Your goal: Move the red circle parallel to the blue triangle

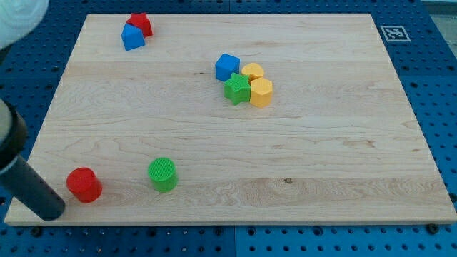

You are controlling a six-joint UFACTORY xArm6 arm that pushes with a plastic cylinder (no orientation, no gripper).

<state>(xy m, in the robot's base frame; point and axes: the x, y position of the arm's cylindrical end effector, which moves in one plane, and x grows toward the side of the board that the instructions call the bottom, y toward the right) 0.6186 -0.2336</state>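
Observation:
The red circle (84, 185) lies near the board's bottom left corner. My tip (51, 211) rests just to its lower left, close beside it; whether it touches I cannot tell. The blue triangle-like block (132, 37) sits at the top left, touching a red star (141, 23) behind it. A green circle (163, 175) lies to the right of the red circle.
Near the middle top a cluster holds a blue cube (227, 67), a green star (237, 88) and two yellow blocks (253, 71) (261, 93). The wooden board (321, 157) ends at a blue pegged table; a marker tag (395, 33) sits top right.

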